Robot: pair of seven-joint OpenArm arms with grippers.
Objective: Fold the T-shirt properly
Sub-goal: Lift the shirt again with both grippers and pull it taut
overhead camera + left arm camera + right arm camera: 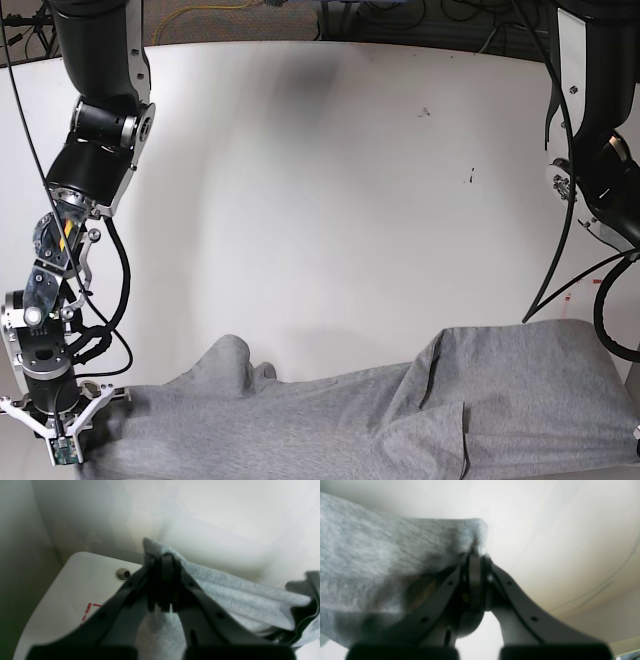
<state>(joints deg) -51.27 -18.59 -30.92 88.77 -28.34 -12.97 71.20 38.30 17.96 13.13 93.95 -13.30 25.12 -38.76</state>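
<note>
1. We judge the fold barely begun. The grey T-shirt [400, 415] is held up, stretched sideways between our grippers above the near part of the white desk [330, 180], rumpled, with no crisp crease that we can make out.

2. Our left gripper [163, 580] has its fingers [150, 585] clamped together on a bunched edge of the cloth. In the left wrist view the fabric rises above the tips and drapes off to the right.

3. Our right gripper [476, 575] is likewise pinched tight on a corner of the shirt, and the grey knit spreads away to the left in the right wrist view.

4. In the base view the right arm [75, 250] reaches down to the near corner of the shirt. The left arm [595, 150] drops out of frame near the other end, so there we cannot see its grip.

5. Still to do, as we judge it: lower and spread the shirt flat, bring the sides and sleeves in, then fold it across. A loose flap [235, 365] sticks up mid-garment, and a doubled layer sits over the left arm's end.

6. Around us there are only cables [560, 250] hanging beside the left arm, and a few small dark specks on the desk. Nothing stands in the way on the desk behind the shirt. The shirt's print is not visible.
</note>
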